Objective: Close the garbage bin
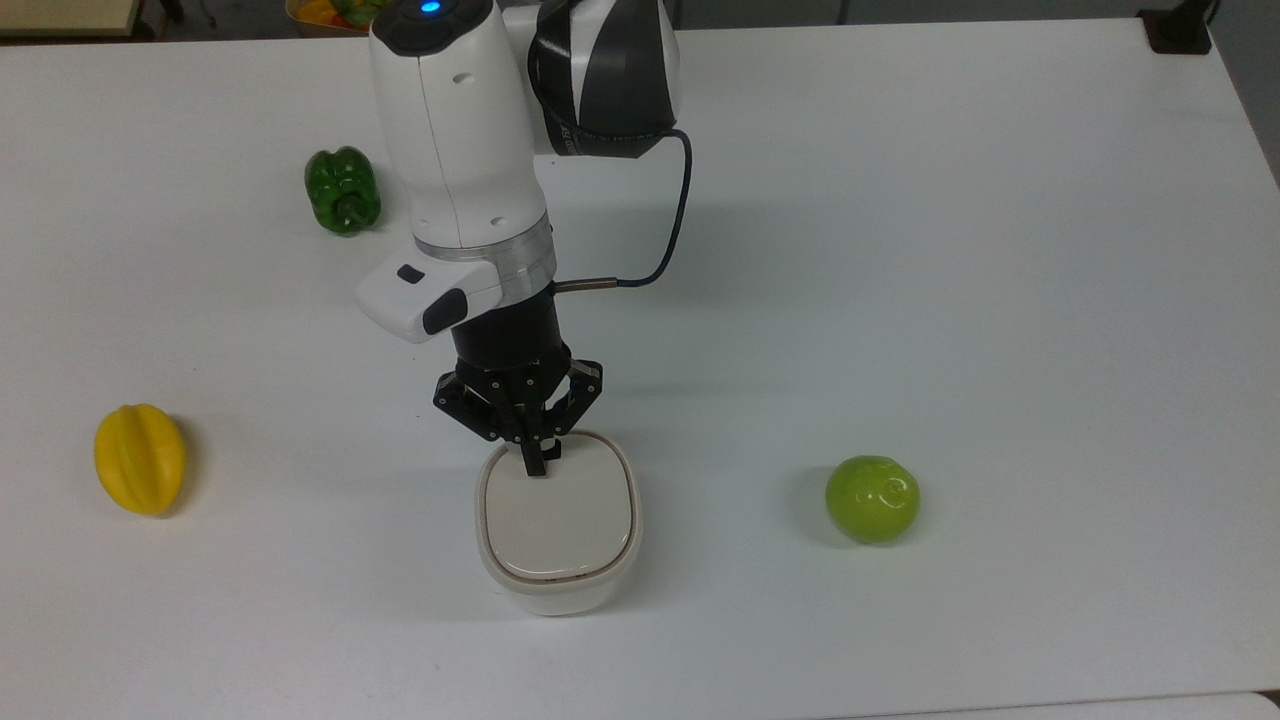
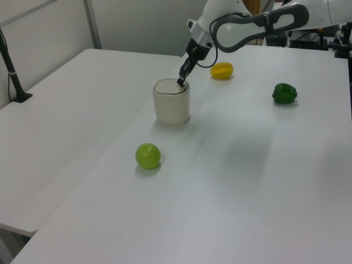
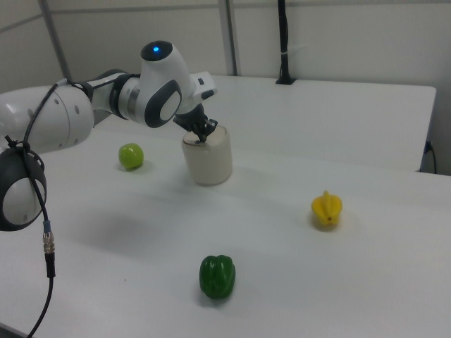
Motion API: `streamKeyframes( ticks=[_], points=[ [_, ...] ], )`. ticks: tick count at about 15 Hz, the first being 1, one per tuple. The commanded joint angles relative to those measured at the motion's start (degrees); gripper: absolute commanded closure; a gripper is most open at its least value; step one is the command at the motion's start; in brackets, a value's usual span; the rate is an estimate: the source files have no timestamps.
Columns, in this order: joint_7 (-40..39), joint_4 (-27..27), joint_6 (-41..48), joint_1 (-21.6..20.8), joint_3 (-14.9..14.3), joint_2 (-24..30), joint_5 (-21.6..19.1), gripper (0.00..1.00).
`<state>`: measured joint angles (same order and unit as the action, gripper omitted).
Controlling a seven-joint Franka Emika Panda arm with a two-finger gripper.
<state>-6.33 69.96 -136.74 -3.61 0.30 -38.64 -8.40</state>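
The cream-white garbage bin [image 1: 552, 592] stands near the table's front edge in the top view, its beige lid [image 1: 560, 515] lying flat on the rim. My gripper [image 1: 537, 463] points down at the lid's far edge, fingers pinched together on the lid where its small tab sits; the tab itself is hidden under them. In the left view the gripper [image 2: 180, 82] touches the top of the bin [image 2: 171, 109] at its right rear edge. The right view has the gripper [image 3: 204, 139] on the bin [image 3: 209, 167] at its left top edge.
A green bell pepper [image 1: 342, 190] lies at the top view's back left, a yellow star fruit [image 1: 140, 458] at its left and a green round fruit [image 1: 872, 498] to the right of the bin. A black clamp [image 1: 1180, 30] sits at the far right corner.
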Motion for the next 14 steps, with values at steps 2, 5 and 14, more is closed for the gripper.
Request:
streamKeyframes(
  ticks=[2,5,14],
  points=[
    [-2.11,1.67,0.68,0.18,0.49,0.33,-0.30,1.00],
    [-2.11,1.76,0.60,-0.35,0.49,-0.64,-0.12,1.00],
    [0.96,4.03,-1.78,-0.09,0.58,4.08,0.49,1.00]
  ],
)
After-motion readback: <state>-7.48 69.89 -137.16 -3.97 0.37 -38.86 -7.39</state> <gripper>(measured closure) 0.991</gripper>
